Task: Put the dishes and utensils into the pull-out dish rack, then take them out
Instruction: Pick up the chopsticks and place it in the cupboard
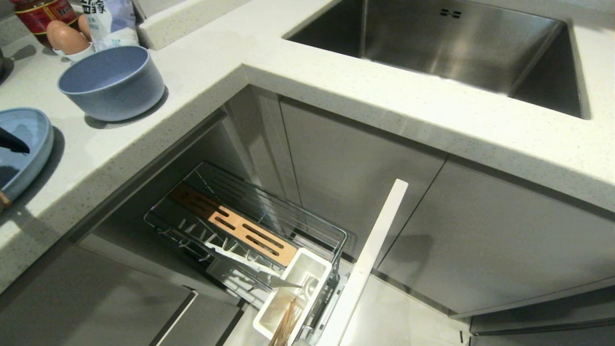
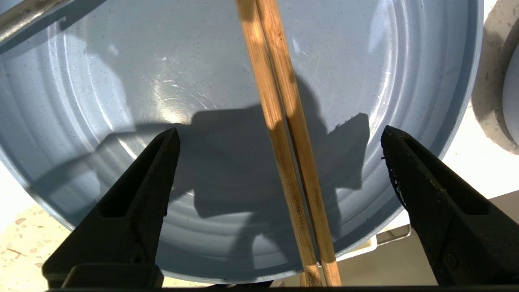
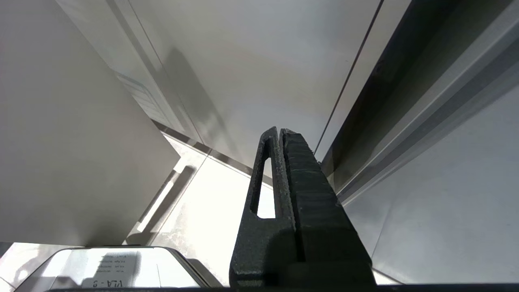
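While the pull-out dish rack point(image 1: 250, 230) is being left drawn out below the counter point(image 1: 336, 86), the left gripper point(image 2: 279, 138) is being held just above the plate point(image 2: 121, 81), fingers spread wide and grasping nothing. A pair of chopsticks point(image 2: 284, 142) is lying across the plate's hollow, running between the two open fingers, and a silver utensil point(image 2: 28, 12) is resting over the plate's rim at one side. The spread stance looks chosen so that both sticks can be straddled and pinched together; that is a judgement only. In the head view the plate point(image 1: 24, 144) is sitting at the counter's left edge, with the bowl point(image 1: 113, 81) standing apart behind it, so the dishes are not loaded in the rack. Something light brown is showing in the rack's white cutlery box point(image 1: 293, 298), though what it is cannot be told. The white front panel point(image 1: 370, 259) is standing clear of the cabinet, leaving the basket reachable from above. The right gripper point(image 3: 282, 170) is being kept clenched and empty down beside the cabinet fronts, parked.
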